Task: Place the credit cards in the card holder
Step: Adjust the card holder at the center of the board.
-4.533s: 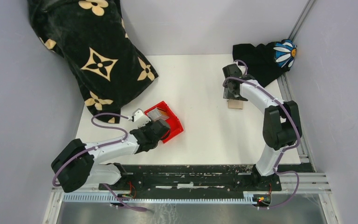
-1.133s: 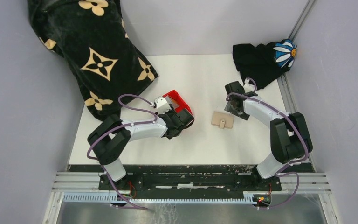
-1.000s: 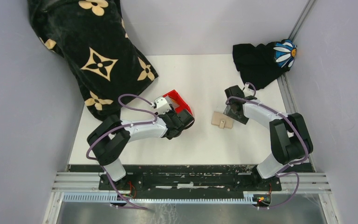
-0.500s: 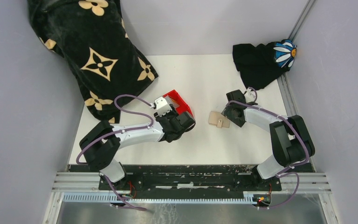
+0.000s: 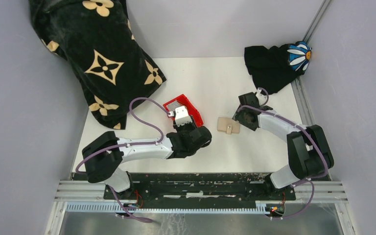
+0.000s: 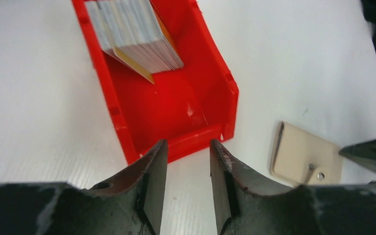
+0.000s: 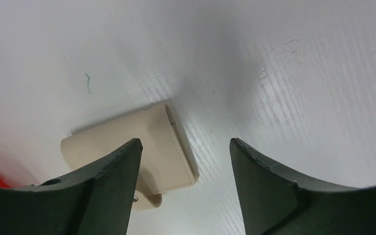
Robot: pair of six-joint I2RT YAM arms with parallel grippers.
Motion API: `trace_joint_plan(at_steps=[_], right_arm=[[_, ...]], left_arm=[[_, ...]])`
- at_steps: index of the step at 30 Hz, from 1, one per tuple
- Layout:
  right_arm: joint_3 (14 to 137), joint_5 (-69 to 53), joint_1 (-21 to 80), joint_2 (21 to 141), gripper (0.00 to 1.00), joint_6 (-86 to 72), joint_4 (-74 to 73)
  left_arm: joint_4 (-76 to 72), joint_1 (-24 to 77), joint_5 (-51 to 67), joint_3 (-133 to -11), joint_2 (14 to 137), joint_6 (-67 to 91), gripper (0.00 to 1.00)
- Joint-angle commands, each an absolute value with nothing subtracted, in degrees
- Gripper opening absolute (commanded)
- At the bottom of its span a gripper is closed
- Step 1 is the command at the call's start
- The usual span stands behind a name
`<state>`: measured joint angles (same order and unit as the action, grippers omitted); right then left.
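Observation:
A stack of credit cards [image 6: 134, 32] leans in the far end of a red bin [image 6: 176, 105], which also shows from above [image 5: 194, 119]. My left gripper [image 6: 188, 144] hovers just in front of the bin's near wall, open, with only bare table between its fingers; seen from above, this gripper [image 5: 194, 133] is near the bin's right corner. The tan card holder [image 5: 228, 125] lies shut on the table between the arms. My right gripper [image 7: 185, 142] is open over the holder's right edge [image 7: 174, 147], one finger above it; from above it [image 5: 240, 120] sits at the holder's right side.
A black cloth with tan flowers [image 5: 98, 58] is heaped at the back left. A black cloth with a daisy patch [image 5: 279, 61] lies at the back right. The table's [image 5: 210, 78] far half is white and flat. Grey walls close in both sides.
My left gripper has moved up and to the right, and its jaws have widened a little. The right gripper has nudged the card holder slightly to the left.

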<state>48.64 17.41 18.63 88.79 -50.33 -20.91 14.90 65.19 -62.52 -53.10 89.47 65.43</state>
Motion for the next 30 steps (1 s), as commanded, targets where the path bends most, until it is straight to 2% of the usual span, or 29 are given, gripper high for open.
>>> trace_joint_plan(at_steps=[1, 4, 8, 14, 19, 22, 30], right_arm=[[50.4, 22.6, 19.0, 81.4, 0.73, -44.9, -22.6], [50.4, 24.0, 19.0, 79.5, 0.7, -43.6, -24.3], [47.9, 24.0, 19.4, 78.5, 0.6, -43.7, -24.1], [41.1, 20.5, 21.2, 75.1, 0.28, -45.8, -20.3], [36.5, 18.8, 23.0, 72.0, 0.12, -48.3, -17.5], [34.5, 16.8, 23.2, 70.4, 0.07, -49.9, -15.8], [30.9, 12.0, 24.1, 72.4, 0.01, -53.4, -8.7]], left_arm=[[-3.7, 66.6, -59.4, -49.4, 87.2, 49.5, 0.42], [-9.5, 66.6, -54.9, -48.7, 88.4, 45.5, 0.38], [-13.2, 66.6, -49.9, -51.3, 92.3, 40.9, 0.32], [-18.7, 66.6, -45.2, -57.8, 98.2, 32.3, 0.22], [-19.9, 66.0, -41.5, -65.4, 103.5, 27.4, 0.19], [-20.9, 64.5, -38.8, -67.6, 106.0, 26.9, 0.19], [-27.0, 56.8, -21.7, -67.8, 111.2, 29.6, 0.17]])
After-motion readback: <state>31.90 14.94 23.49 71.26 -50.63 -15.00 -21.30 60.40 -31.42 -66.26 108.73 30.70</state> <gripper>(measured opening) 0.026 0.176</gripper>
